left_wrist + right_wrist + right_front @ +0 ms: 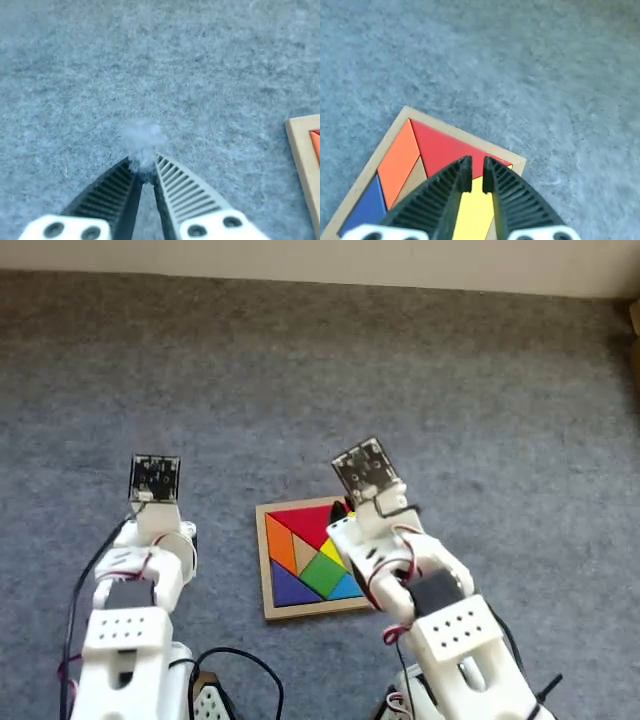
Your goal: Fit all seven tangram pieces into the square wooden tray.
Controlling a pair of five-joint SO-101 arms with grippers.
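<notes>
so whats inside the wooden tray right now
Coloured pieces lie flat in the wooden tray: red, orange, tan, yellow, green, dark blue, light blue. The right arm covers its right edge in the high view.

- Table top (300,370): covered w/ grey short-pile, carpet-like fabric. Fuzzy texture, same all over. Pale strip runs along the far edge.
- Square wooden tray (262,565): lies flat on the fabric, approx. mid-width, closer to the near edge than the far one. Light wood rim, turned slightly off square to the table edge.
- Black cable (245,655): loops on the fabric at the near edge, left of the tray in high view, not touching it.
- Pale fuzzy patch (142,137) on the fabric, poss. fluff; can't tell.
</notes>
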